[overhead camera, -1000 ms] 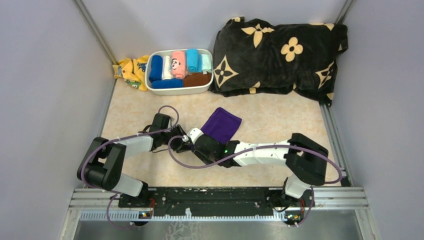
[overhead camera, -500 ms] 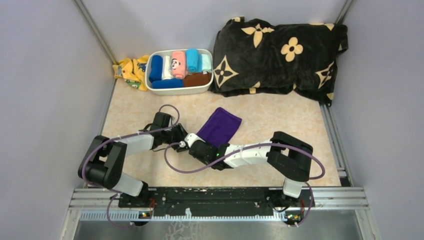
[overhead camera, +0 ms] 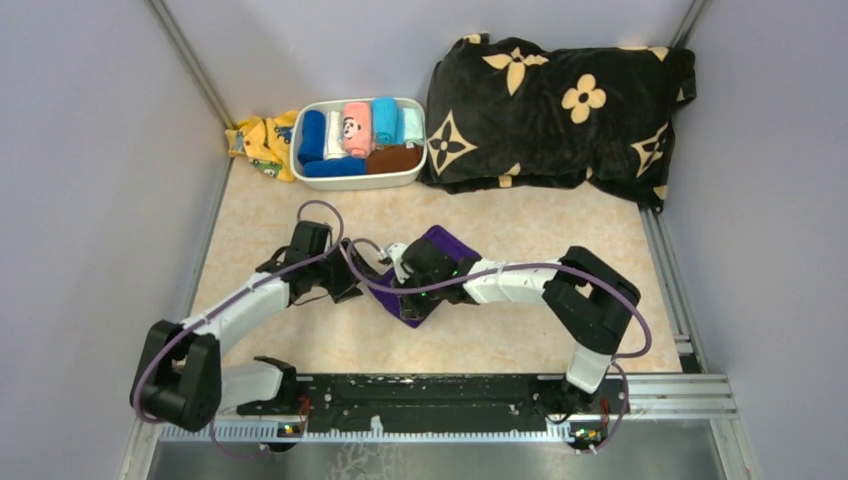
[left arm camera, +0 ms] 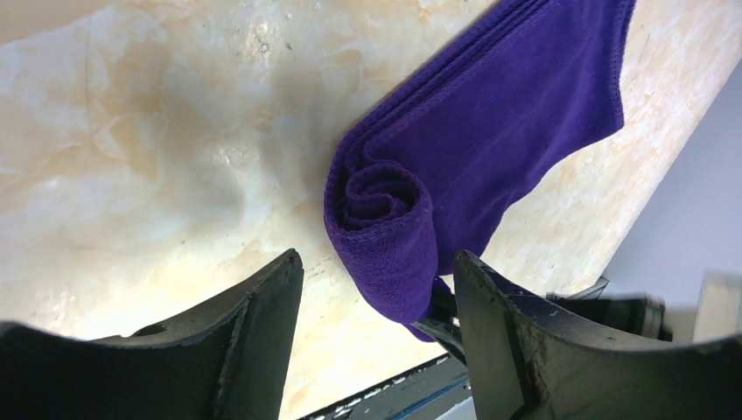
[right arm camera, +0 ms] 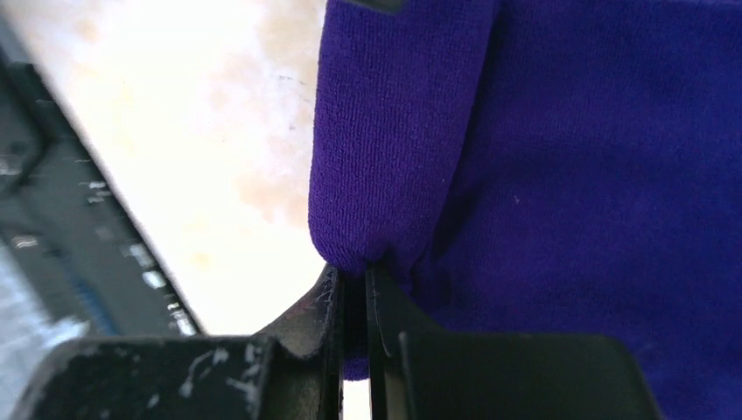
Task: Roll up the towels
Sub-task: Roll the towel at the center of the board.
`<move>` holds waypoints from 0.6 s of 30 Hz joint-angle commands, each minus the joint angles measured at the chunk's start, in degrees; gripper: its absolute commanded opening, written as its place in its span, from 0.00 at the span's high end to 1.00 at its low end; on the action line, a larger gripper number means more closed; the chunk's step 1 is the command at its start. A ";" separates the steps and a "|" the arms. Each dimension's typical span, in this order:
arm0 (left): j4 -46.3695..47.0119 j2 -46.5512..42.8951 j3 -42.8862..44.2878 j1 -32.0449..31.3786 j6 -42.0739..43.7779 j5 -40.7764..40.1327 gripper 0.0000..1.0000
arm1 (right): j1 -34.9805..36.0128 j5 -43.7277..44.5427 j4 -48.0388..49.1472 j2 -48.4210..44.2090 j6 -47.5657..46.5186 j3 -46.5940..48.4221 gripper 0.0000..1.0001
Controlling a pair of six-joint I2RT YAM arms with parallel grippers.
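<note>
**Purple towel part-rolled, both arms crowded over it**

The purple towel (left arm camera: 490, 131) lies on the tabletop (overhead camera: 520, 230) just in front of the two arms. Its near end is curled into a tight little spiral and the rest is spread flat behind. The right pincer (right arm camera: 354, 280) is closed almost completely and nips a thin fold of the cloth at the edge of that roll. The left pincer (left arm camera: 376, 261) stands wide open with a finger on either side of the rolled end, and I can't see it gripping anything.

The cloth looks soft, light and floppy. I'd expect it to sag and unwind the moment it is let go, and to slide on the smooth stone-patterned surface rather than turn over. The best hold seems to be the roll itself, pinched across its thickness at both ends, not the loose flat part.

The other towel, the pink towel (overhead camera: 354, 128) with the panda face, sits rolled in the white tub (overhead camera: 360, 183) at the back among other rolled cloths. A yellow cloth (overhead camera: 258, 140) is bunched beside the tub and a black blanket (overhead camera: 560, 100) fills the far right corner, both well away from the work. The real crowding is the arms themselves, whose wrists and purple cables nearly meet over the towel.
</note>
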 commanded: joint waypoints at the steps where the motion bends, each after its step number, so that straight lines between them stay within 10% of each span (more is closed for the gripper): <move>1: -6.68 -4.76 0.76 0.10 1.24 -2.63 0.30 | -6.49 -28.21 8.63 0.54 10.41 -2.72 1.00; 13: 1.86 -2.52 -2.65 0.14 -1.09 5.12 0.31 | -18.41 -49.29 44.16 11.27 41.96 -13.14 1.00; 18: 7.42 2.91 -2.23 -0.07 -1.56 8.18 0.35 | -19.43 -49.55 43.97 14.46 43.71 -13.60 1.00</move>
